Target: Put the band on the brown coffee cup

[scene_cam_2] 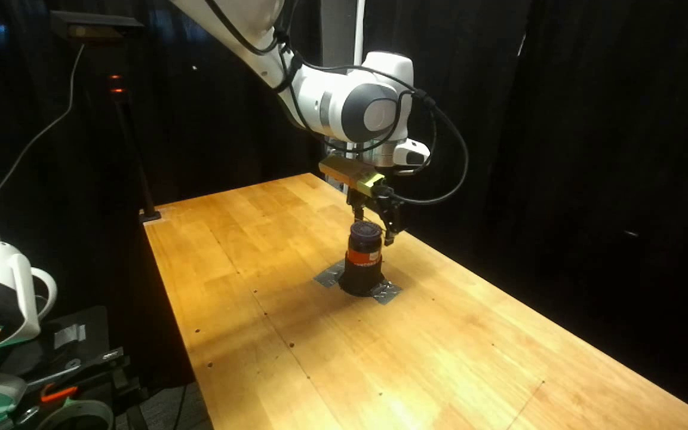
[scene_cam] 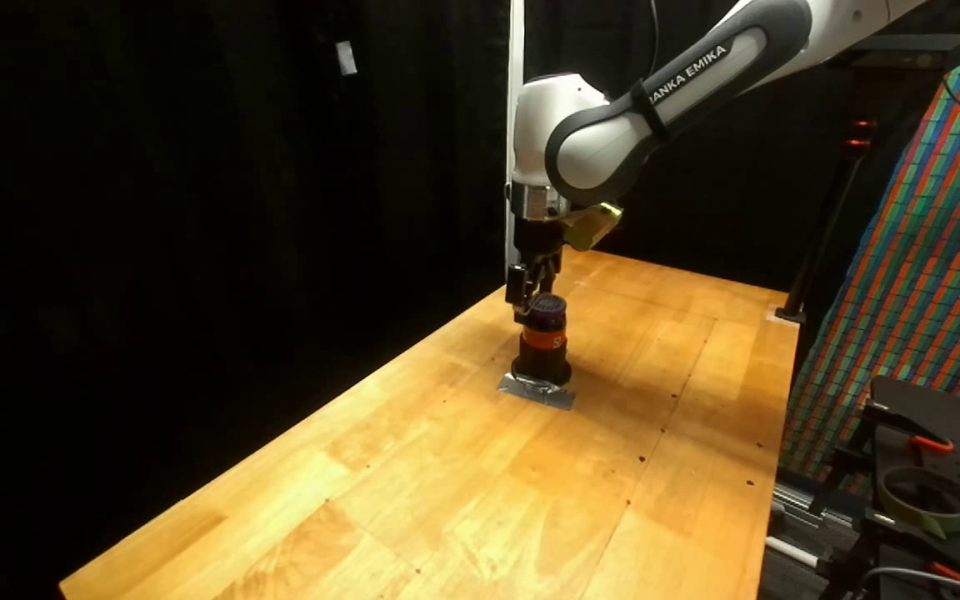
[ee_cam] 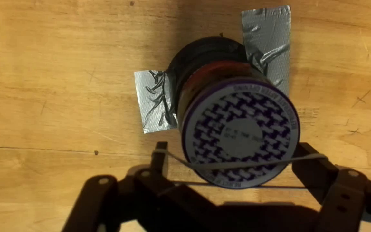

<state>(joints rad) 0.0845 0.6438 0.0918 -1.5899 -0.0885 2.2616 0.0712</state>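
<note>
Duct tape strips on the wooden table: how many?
2 visible: in the wrist view, a left strip and an upper-right strip, both at the black holder; the lidded jar could hide more.

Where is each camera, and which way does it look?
In an exterior view: higher than the golden wooden table, looking down along it; white arm enters upper right.
In an exterior view: also higher, facing a dark cylindrical jar; arm enters from the top.
Wrist view: riding the arm, looking down on the jar; black claw and thin pale stretched band show.
Both exterior views share table, jar, arm, claw.
</note>
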